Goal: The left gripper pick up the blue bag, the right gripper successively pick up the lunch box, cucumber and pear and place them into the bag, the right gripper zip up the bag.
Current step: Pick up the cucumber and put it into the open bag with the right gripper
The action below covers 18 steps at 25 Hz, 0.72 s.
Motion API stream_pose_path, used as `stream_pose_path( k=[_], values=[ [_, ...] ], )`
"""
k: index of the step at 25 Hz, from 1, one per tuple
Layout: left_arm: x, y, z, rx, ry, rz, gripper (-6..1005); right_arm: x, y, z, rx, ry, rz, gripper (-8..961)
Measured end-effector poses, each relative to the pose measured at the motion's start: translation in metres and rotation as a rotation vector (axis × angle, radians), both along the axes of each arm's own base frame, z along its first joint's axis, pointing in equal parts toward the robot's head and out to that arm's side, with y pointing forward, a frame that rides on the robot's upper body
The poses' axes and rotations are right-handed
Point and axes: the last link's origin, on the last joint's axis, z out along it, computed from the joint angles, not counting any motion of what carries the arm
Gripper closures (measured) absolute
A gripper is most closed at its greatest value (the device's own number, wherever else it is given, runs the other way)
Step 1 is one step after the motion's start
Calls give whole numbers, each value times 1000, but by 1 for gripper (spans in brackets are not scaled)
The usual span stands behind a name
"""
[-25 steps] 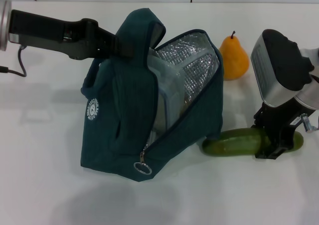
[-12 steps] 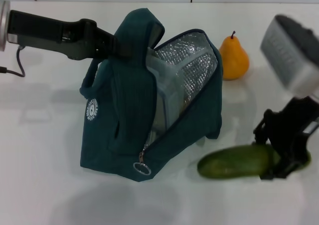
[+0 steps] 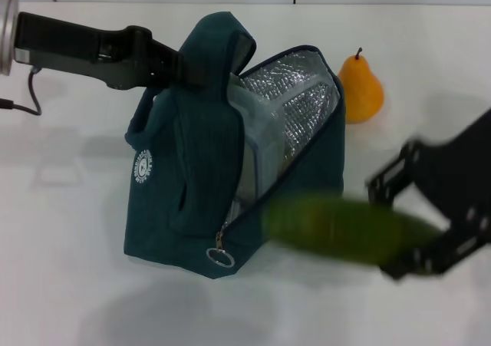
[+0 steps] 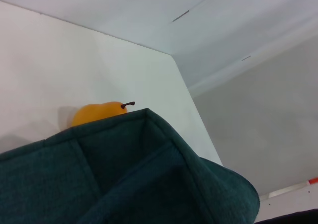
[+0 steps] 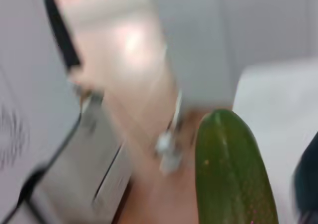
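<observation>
A: Where is the cucumber, and what has it?

B: The right gripper has its fingers closed on the far end of it and holds it clear of the table, lying level. The free end reaches out from the gripper toward the blue bag, just in front of its open mouth.

A: How is it likely to handle?

B: By its look it is stiff, smooth and glossy, so probably slippery and fairly weighty for its size. Held by one end, the long free part may sag or twist in the grip; a hold nearer the middle would balance it better.

A: And the bag?

B: The left gripper is clamped on the top of the soft fabric, beside the handle, holding the bag upright and open. The foil lining shows, with the lunch box standing inside.

A: What waits?

B: The pear, on the table beyond the right gripper, just past the bag's far side, untouched.
</observation>
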Motion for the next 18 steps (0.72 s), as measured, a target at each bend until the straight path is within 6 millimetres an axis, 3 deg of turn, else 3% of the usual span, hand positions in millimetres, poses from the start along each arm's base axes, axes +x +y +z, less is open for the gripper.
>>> stream_pose_path(
  k=[9,15,18],
  values=[
    [1,0,-1,-3,0,-1,956,29,17,28,174,419,-260,363],
    [0,0,-2,-4,0,-1,956,46,25,15,254,722,-414,360],
    [1,0,-3,-7,-1,-3,956,48,27,-4,257,830,-477,358]
  ],
)
